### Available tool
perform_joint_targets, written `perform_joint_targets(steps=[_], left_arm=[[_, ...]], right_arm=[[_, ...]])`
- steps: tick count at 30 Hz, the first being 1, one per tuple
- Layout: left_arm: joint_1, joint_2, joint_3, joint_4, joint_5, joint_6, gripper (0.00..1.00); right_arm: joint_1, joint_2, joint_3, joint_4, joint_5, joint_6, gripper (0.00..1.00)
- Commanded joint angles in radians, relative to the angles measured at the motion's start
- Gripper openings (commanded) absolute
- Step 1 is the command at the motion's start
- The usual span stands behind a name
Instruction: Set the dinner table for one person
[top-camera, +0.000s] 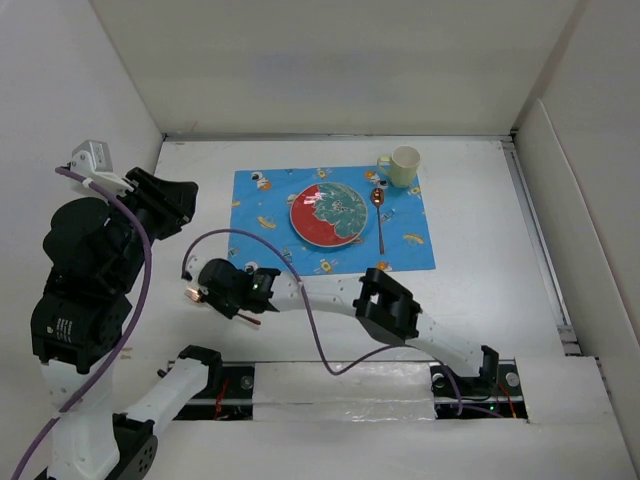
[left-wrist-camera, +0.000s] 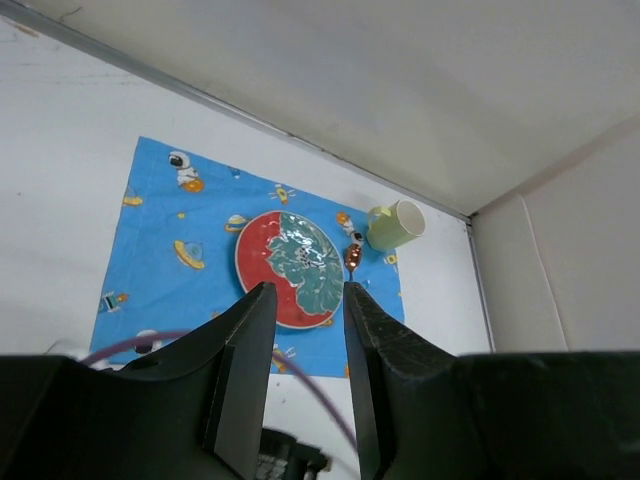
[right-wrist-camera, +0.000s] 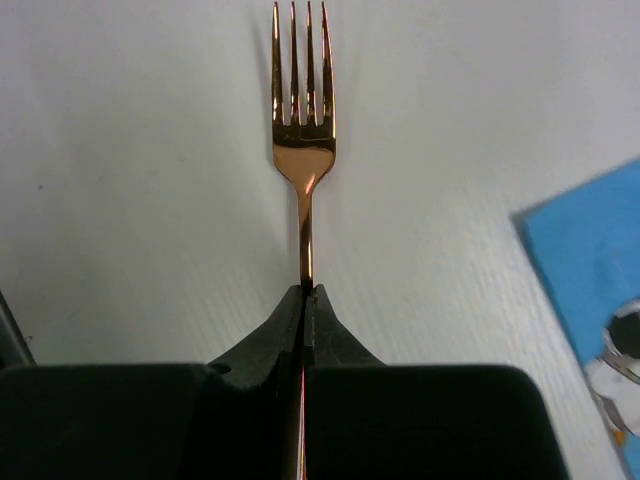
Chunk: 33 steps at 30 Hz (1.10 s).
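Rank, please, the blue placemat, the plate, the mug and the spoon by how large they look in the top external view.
1. Blue placemat, clearly the largest.
2. Plate.
3. Mug and spoon, left unranked: the spoon looks longer, the mug bulkier.

The dinner table is plain matte white with no markings. The placemat is bright blue, dotted with little white astronauts and orange-yellow planets. The plate is two-toned: red on one side, teal green with pale mottling on the other, and the line between them is ragged. The mug is a soft yellow-green, paler inside. The spoon and the fork both shine a coppery rose gold. The left gripper and right gripper are black; the right arm is white with black joints, and the cable looping off it is purple
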Motion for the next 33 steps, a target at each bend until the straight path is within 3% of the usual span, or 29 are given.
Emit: perform_joint_targets(steps=[1, 10, 14, 21, 33], left_arm=[[-0.004, -0.017, -0.033, 0.039, -0.044, -0.01, 0.3], [-0.004, -0.018, -0.182, 0.127, -0.041, -0.029, 0.29], [-0.004, -0.018, -0.249, 0.169, -0.026, -0.04, 0.29], [-0.004, -0.027, -0.317, 0.194, -0.021, -0.049, 0.29], [-0.004, -0.047, -0.366, 0.188, -0.016, -0.043, 0.29]], right_arm=[[-0.128, -0.166, 0.033, 0.0, 0.019, 0.158, 0.0], [-0.405, -0.143, 0.076, -0.078, 0.09, 0.527, 0.0], [-0.456, -0.115, 0.058, -0.06, 0.08, 0.687, 0.0], [-0.456, -0.068, 0.079, -0.058, 0.108, 0.822, 0.0], [-0.447, 0.038, 0.128, -0.074, 0.113, 0.855, 0.0]])
